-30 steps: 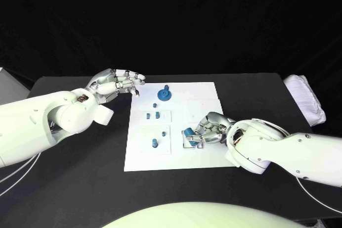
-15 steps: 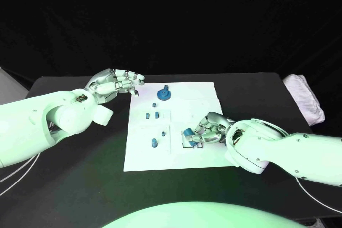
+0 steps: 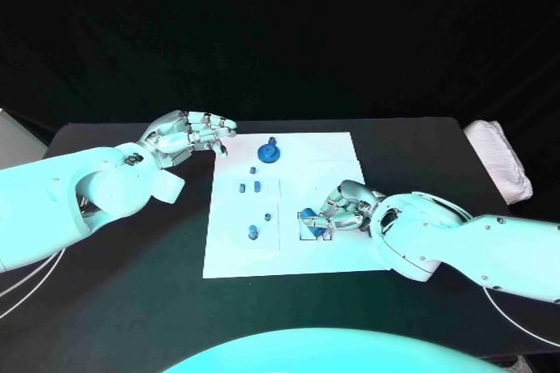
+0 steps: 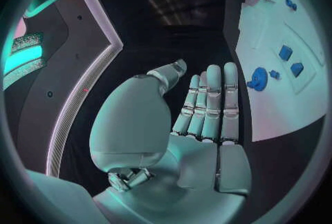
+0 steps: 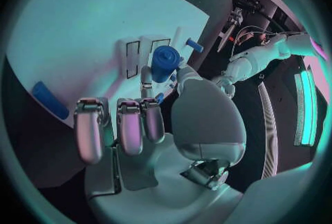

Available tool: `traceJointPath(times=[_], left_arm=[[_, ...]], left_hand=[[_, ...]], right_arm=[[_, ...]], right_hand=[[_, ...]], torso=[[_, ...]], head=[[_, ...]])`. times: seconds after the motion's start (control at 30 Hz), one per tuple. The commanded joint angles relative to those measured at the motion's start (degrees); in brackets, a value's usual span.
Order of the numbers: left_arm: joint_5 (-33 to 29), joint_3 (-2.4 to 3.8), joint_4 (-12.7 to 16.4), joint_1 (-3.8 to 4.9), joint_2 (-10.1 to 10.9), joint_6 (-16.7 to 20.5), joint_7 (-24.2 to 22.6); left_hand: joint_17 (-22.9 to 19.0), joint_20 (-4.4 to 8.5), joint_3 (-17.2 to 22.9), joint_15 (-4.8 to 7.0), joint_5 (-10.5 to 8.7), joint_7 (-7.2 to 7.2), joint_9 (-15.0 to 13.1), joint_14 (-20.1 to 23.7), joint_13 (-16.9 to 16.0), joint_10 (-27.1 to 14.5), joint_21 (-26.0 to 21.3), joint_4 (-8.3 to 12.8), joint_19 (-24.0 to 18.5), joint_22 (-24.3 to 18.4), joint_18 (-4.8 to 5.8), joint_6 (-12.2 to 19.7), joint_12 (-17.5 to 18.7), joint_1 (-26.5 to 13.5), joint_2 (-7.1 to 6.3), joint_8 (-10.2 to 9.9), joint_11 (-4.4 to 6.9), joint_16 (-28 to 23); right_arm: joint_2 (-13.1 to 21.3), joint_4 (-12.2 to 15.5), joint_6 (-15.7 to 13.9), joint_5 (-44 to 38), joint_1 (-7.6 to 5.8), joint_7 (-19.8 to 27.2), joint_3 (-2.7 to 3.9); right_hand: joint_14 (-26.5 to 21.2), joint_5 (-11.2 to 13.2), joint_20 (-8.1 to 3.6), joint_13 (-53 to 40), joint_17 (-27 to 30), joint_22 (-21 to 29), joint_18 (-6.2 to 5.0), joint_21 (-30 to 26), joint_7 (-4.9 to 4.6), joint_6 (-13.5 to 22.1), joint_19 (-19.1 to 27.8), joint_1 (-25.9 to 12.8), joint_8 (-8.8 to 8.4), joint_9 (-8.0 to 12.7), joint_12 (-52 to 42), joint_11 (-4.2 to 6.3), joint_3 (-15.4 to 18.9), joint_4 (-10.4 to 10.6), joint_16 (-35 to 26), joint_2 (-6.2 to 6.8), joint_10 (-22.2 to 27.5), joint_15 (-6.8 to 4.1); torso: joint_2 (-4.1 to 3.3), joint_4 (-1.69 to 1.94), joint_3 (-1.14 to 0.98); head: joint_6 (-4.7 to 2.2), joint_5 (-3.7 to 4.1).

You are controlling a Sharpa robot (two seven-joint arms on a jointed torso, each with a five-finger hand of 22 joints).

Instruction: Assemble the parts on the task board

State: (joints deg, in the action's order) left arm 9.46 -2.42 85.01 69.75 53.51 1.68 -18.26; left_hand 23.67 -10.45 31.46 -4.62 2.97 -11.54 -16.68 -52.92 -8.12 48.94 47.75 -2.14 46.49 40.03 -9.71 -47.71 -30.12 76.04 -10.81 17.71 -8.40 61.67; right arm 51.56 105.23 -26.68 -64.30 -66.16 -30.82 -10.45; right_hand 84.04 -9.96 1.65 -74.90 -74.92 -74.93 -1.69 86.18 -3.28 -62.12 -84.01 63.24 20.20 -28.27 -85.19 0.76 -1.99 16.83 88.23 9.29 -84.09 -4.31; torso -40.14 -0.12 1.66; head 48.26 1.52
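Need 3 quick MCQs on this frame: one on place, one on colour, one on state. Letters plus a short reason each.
1. Where is the round blue part?
A. far end of the task board
B. off the board, on the black table
C. in the left robot hand

2. What colour is the part at the right robot hand?
A. grey
B. blue
C. white

3. What is the left robot hand doing?
A. gripping a part
B. pressing on the board
C. holding nothing, beside the board

Key: 1 A, it sits on the white board near its far edge. 2 B, the right wrist view shows a blue cylinder at the fingertips. 3 C, the left wrist view shows an empty palm.
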Motion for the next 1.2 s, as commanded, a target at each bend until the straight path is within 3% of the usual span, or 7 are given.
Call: traceJointPath(times=[0.03, 0.13, 0.27, 0.4, 0.63, 0.8, 1.2], left_arm=[[0.13, 0.04, 0.11, 0.03, -0.04, -0.14, -0.21], [0.13, 0.04, 0.08, 0.03, -0.06, -0.01, -0.05], [0.13, 0.03, -0.06, 0.03, -0.12, 0.11, 0.10], [0.13, 0.03, -0.12, 0.03, -0.18, 0.10, 0.16], [0.13, 0.03, -0.20, 0.02, -0.30, 0.06, 0.18], [0.13, 0.03, -0.26, 0.02, -0.29, 0.08, 0.19], [0.13, 0.02, -0.37, 0.01, -0.24, 0.13, 0.29]], left_hand=[[0.09, -0.01, -0.15, -0.02, -0.01, 0.02, -0.09, 0.23, 0.09, -0.57, -0.34, -0.15, 0.53, -0.09, -0.80, 0.51, -0.24, -0.11, 0.65, 0.16, 0.03, 0.18], [0.10, -0.02, -0.21, -0.06, 0.00, -0.10, -0.03, 0.24, 0.12, -0.76, -0.61, -0.44, 0.72, -0.30, -0.80, 0.90, -0.28, -0.14, 0.75, -0.04, -0.04, 0.19], [0.11, -0.02, -0.19, -0.07, -0.01, -0.14, -0.01, 0.24, 0.13, -0.82, -0.68, -0.51, 0.78, -0.36, -0.80, 1.00, -0.29, -0.11, 0.82, -0.08, -0.07, 0.19], [0.11, -0.02, -0.20, -0.09, -0.01, -0.19, 0.01, 0.25, 0.14, -0.90, -0.76, -0.58, 0.84, -0.42, -0.80, 1.13, -0.30, -0.08, 0.83, -0.15, -0.10, 0.19], [0.12, -0.03, -0.22, -0.11, -0.02, -0.23, 0.02, 0.25, 0.15, -0.96, -0.82, -0.62, 0.88, -0.46, -0.79, 1.22, -0.31, -0.06, 0.83, -0.19, -0.12, 0.20], [0.12, -0.03, -0.22, -0.11, -0.02, -0.23, 0.02, 0.26, 0.15, -0.98, -0.84, -0.62, 0.90, -0.48, -0.79, 1.23, -0.31, -0.04, 0.84, -0.19, -0.12, 0.20], [0.12, -0.03, -0.19, -0.12, -0.02, -0.24, 0.01, 0.26, 0.15, -1.02, -0.89, -0.66, 0.94, -0.52, -0.79, 1.23, -0.33, 0.02, 0.91, -0.18, -0.14, 0.20]], right_arm=[[0.01, -0.09, -2.89, -0.40, 0.05, 1.52, 0.01], [0.12, -0.15, -4.01, -0.41, 0.05, 2.11, 0.01], [0.26, -0.15, -4.16, -0.62, 0.05, 2.52, 0.00], [0.36, -0.06, -3.82, -0.86, 0.05, 2.87, 0.00], [1.08, 0.52, -2.98, -0.20, 0.06, 5.26, 0.00], [2.28, 1.30, -1.81, 0.74, 0.08, 7.54, 0.00], [5.12, 3.15, 3.03, 1.28, 0.60, 8.75, -0.04]], right_hand=[[4.69, -0.82, 0.01, -10.36, -8.92, -13.81, 0.75, -1.30, -0.25, 1.22, -4.86, -0.65, -0.02, 0.02, 2.16, 0.00, 4.93, 0.01, -0.67, -0.35, -2.88, -0.13], [4.24, -1.10, 0.36, -7.77, -7.10, -13.00, 0.17, -4.55, -0.87, 2.85, -4.09, -0.56, -0.63, 0.26, 6.26, -0.54, 8.73, 0.15, -1.57, -0.35, -1.01, 0.31], [2.64, 0.24, 0.80, -2.44, -1.30, -9.96, -1.81, -15.99, -1.29, 3.72, -1.27, -1.64, -0.76, 0.36, 14.67, -1.04, 10.75, 0.28, -4.80, -0.07, 2.90, 0.77], [2.51, 0.75, 0.89, -1.85, -0.72, -9.52, -1.95, -17.19, -1.32, 3.78, -1.03, -1.76, -0.62, 0.32, 15.54, -0.99, 10.93, 0.22, -5.32, 0.03, 3.18, 0.72], [3.09, -0.63, 0.82, -3.21, -2.21, -9.76, -1.62, -15.65, -1.23, 3.80, -1.73, 1.43, -0.29, 0.28, 13.40, -0.90, 9.62, 0.02, -4.82, -2.04, 1.92, 0.63], [4.44, -0.81, 0.35, -6.43, -7.46, -11.84, -0.39, -8.33, -0.52, 2.35, -3.62, 6.53, 0.91, 0.05, 8.40, -0.26, 7.79, -0.16, -2.01, -3.87, -0.58, 0.12], [4.85, -0.34, -0.05, -7.90, -9.46, -12.83, 0.14, -5.19, -0.01, 1.16, -4.30, 5.23, 1.49, 0.14, 6.23, 0.20, 7.58, 0.00, -0.92, -5.63, -1.68, -0.27]], torso=[[0.04, -0.02, -0.03], [-0.01, -0.04, -0.08], [0.05, -0.08, -0.14], [0.05, -0.13, -0.12], [0.00, -0.08, -0.14], [-0.02, -0.02, -0.07], [0.05, -0.16, -0.05]], head=[[0.02, 0.02], [-0.05, 0.01], [-0.25, 0.02], [-0.35, 0.06], [-0.46, 0.16], [-0.50, 0.06], [-0.43, 0.01]])
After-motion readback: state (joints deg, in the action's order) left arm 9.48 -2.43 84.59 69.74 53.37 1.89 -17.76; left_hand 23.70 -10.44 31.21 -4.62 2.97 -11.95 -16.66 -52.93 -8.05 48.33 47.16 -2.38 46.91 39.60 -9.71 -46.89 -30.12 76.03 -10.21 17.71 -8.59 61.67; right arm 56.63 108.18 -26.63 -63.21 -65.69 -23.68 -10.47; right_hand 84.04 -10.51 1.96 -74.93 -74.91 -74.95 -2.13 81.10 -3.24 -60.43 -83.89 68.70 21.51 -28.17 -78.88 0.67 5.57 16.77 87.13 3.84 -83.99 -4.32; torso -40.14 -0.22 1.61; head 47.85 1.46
